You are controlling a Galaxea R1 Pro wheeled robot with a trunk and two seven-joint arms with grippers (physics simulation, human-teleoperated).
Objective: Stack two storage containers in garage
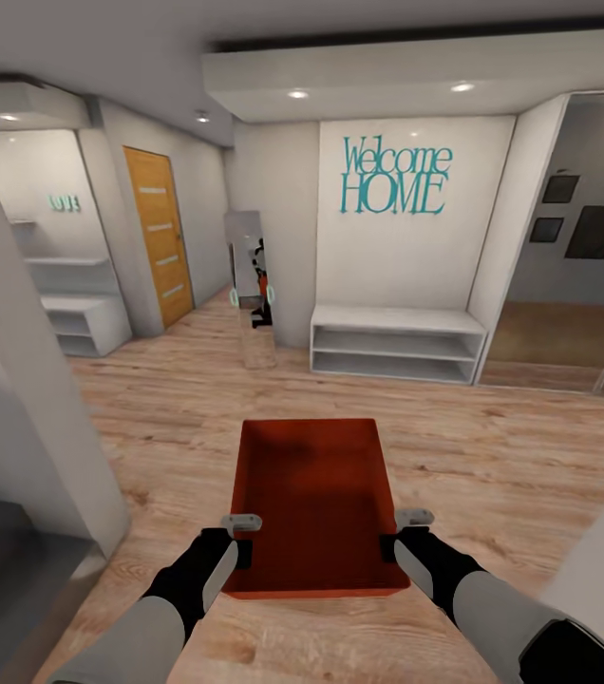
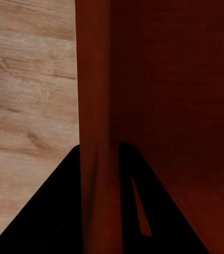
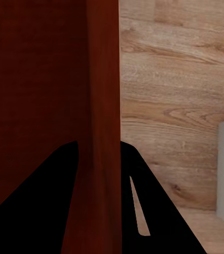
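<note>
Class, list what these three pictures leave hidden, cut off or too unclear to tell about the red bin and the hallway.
- Head view: the storage container's underside and the floor under it, hidden by the bin itself.
- Head view: the mirror's reflection, too small to read.
- Left wrist view: left tool pads, dark shapes astride the bin wall.
- Right wrist view: right tool, likewise.
- Head view: framed pictures, contents dark, partly cut off by the edge.

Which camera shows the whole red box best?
The head view does: the storage container shows whole there, open top and all four walls, carried above the wood floor between both grippers. The left wrist view and right wrist view each show just one side wall, clamped between that gripper's jaws.
</note>
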